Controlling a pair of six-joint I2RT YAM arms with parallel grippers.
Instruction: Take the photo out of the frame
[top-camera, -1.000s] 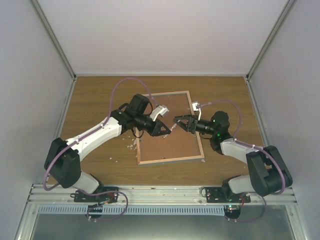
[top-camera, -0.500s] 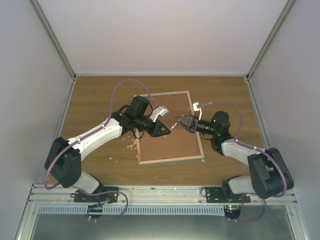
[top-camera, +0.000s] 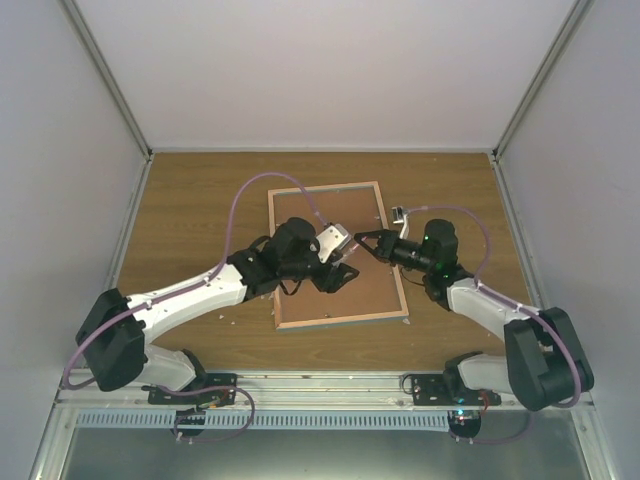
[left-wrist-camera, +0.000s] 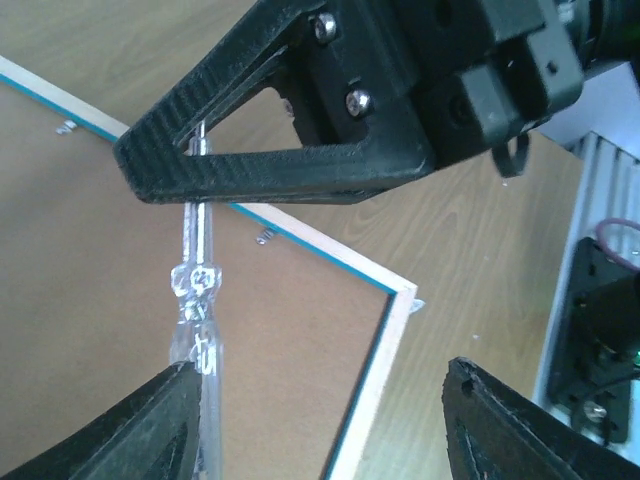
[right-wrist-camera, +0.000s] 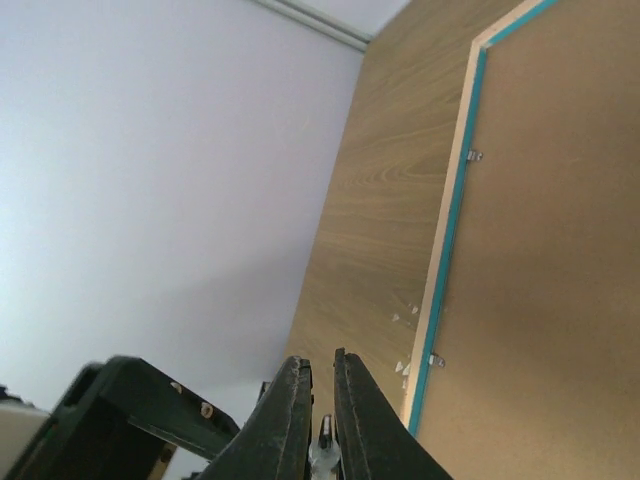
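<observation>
L gripper (left-wrist-camera: 320, 400) now in over frame (top-camera: 325, 187) back; photo not out yet.
Jaws wide apart, empty, it is still over mid-board, just beside R gripper (top-camera: 360, 240), which is clamped on thin clear rod (left-wrist-camera: 195, 290). Backing board (top-camera: 345, 300) still in, photo hidden under it; rod handover prob next.

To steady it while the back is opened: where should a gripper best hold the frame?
Probably the pale wood rim at the near right corner of the frame, coming from outside, one finger on each side of it. The frame lies flat, back up, so only this slightly raised rim offers an edge.
</observation>
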